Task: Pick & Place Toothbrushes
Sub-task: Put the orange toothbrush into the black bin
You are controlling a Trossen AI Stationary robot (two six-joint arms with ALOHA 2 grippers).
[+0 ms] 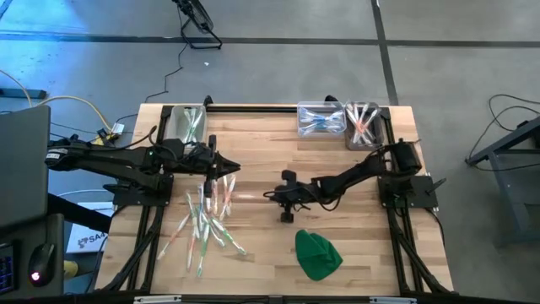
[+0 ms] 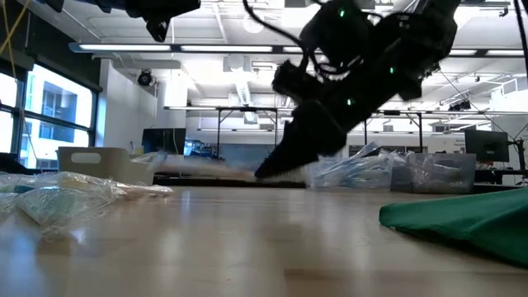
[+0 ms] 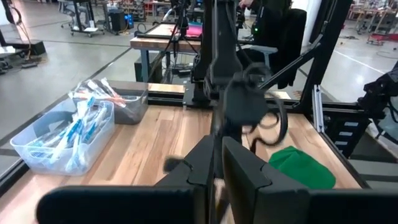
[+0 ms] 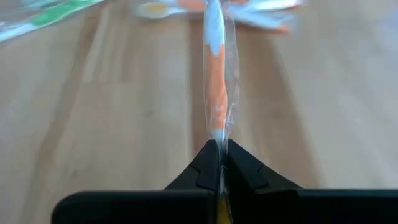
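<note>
Orange-handled, clear-wrapped toothbrush (image 4: 219,81) lies low over the wooden table (image 1: 354,253), pinched at its near end by our right gripper (image 4: 219,163); we lift straight, gently; left gripper (image 1: 226,167) waits, pressed together.

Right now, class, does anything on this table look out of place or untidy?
Yes. The toothbrushes lie strewn at all angles on the table's left half, not sorted into bins, and a crumpled green cloth sits alone near the front edge.
</note>
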